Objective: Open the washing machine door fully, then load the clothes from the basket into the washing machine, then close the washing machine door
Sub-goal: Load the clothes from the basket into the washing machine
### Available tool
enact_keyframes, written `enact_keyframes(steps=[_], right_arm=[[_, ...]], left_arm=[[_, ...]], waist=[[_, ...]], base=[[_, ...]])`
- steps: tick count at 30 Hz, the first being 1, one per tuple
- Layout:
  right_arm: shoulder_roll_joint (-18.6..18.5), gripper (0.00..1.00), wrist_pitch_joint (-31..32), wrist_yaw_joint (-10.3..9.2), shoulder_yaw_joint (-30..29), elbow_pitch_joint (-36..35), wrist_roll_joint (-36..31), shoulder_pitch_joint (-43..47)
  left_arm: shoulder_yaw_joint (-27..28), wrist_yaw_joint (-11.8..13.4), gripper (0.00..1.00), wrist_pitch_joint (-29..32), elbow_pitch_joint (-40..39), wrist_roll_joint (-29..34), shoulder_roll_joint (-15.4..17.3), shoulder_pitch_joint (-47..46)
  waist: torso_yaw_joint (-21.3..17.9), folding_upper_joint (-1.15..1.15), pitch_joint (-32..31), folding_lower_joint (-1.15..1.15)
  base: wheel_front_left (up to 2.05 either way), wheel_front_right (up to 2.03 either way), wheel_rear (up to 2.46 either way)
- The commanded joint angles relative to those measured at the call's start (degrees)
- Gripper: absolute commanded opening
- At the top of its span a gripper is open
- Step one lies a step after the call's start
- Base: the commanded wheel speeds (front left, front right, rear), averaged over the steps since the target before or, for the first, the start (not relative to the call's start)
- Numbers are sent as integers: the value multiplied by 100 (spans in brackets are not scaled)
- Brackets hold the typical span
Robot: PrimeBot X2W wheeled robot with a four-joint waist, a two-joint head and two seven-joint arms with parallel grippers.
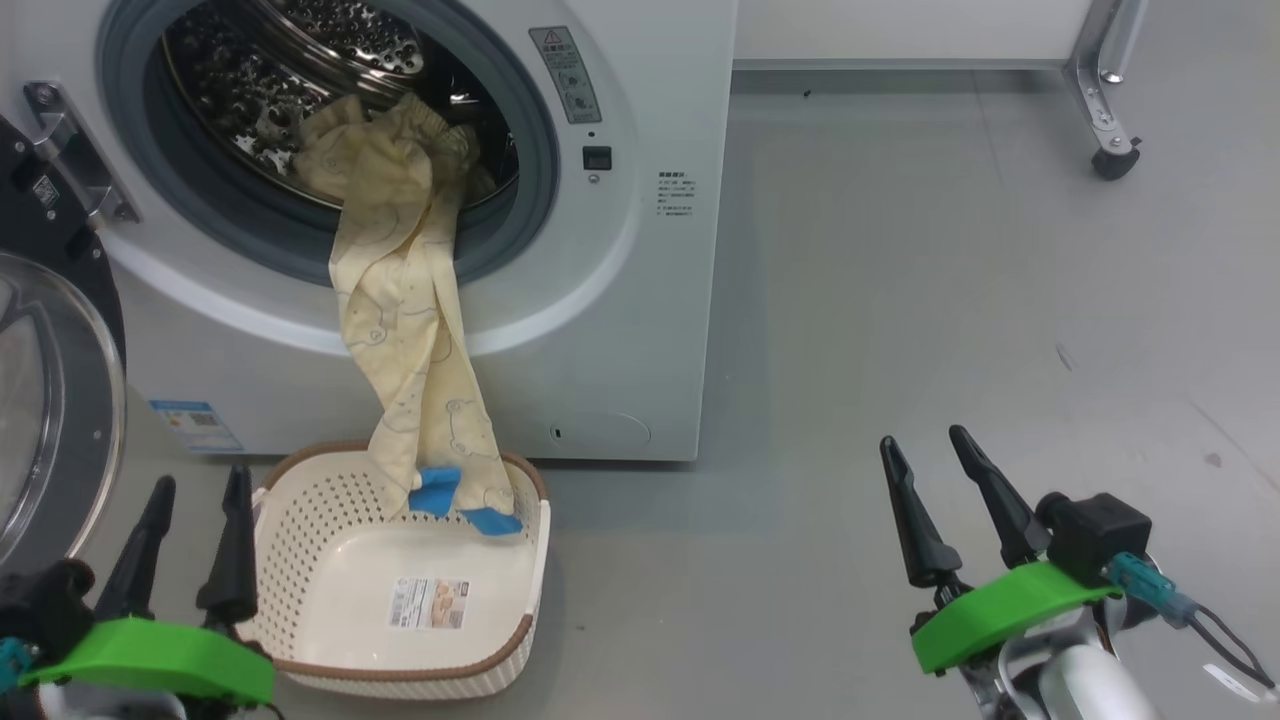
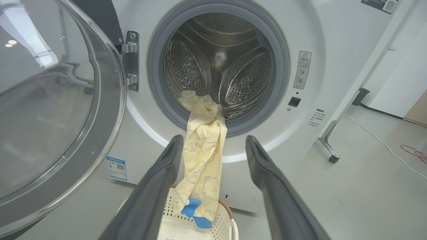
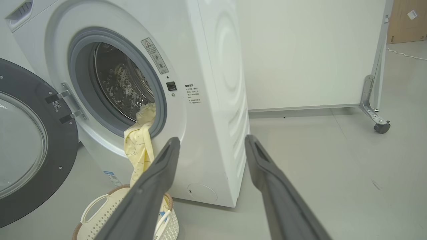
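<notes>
The clothes [image 1: 410,330] hang mostly outside the washing machine [image 1: 640,330], their top bunched on the grey gasket [image 1: 540,150] and the blue cuffs in the basket [image 1: 300,500]. They could slide back out, or get pinched if the washing machine door [image 1: 50,400] swung shut. The left gripper [image 1: 200,475] and right gripper [image 1: 923,436] are spread and empty; the basket crowds the approach from below

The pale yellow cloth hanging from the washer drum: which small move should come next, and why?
Probably the open left gripper, the nearer one, should reach for the hanging middle of the pale cream-yellow printed cloth. Its top lies in the perforated steel drum, but the rest drapes over the grey rubber gasket into the cream perforated plastic basket, so loading is unfinished.
</notes>
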Motion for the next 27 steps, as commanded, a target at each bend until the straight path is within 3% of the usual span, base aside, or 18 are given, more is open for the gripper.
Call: enact_keyframes(steps=[1, 10, 27], right_arm=[[-7, 100, -38, 2, 85, -164, 37, -125], [-7, 100, -38, 2, -22, -184, -17, -50], [-7, 100, -38, 2, -2, -177, 23, -45]], left_arm=[[368, -2, 100, -63, -208, 149, 68, -122], [768, -211, 100, -63, -185, 867, -557, 469], [1244, -635, 100, -63, 38, 1558, -1124, 578]], waist=[[-11, 0, -39, 1], [-87, 0, -76, 1], [-119, 0, -47, 1]], base=[[0, 0, 0], [0, 0, 0], [0, 0, 0]])
